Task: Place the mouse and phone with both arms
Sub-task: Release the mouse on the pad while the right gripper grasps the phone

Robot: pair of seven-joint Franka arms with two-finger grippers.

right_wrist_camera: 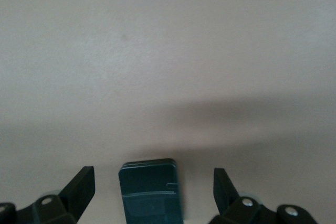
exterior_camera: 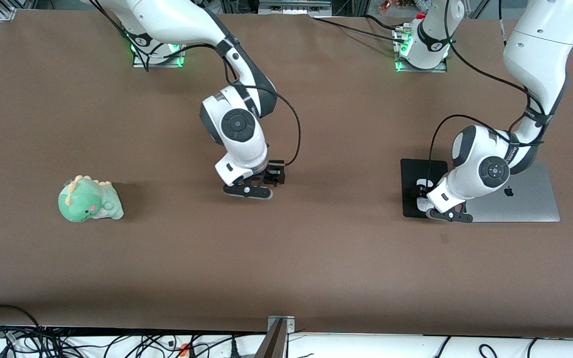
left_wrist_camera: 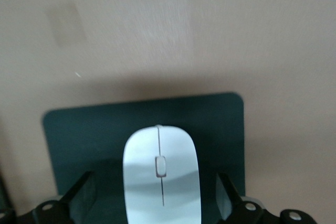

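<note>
Front view: my left gripper sits low over the black mouse pad, beside the closed silver laptop. The wrist hides most of the mouse; only a sliver of white shows. The right gripper is well above the phone at mid-table. A green plush dinosaur lies toward the right arm's end.

Left wrist view: jaws spread wide, the fingers clear of the mouse on either side. The mouse lies centred between them on the mouse pad. Nothing gripped.

Right wrist view: jaws wide apart, the fingers flanking the phone with table showing on both sides. The phone lies flat on the table between them, not held.
</note>
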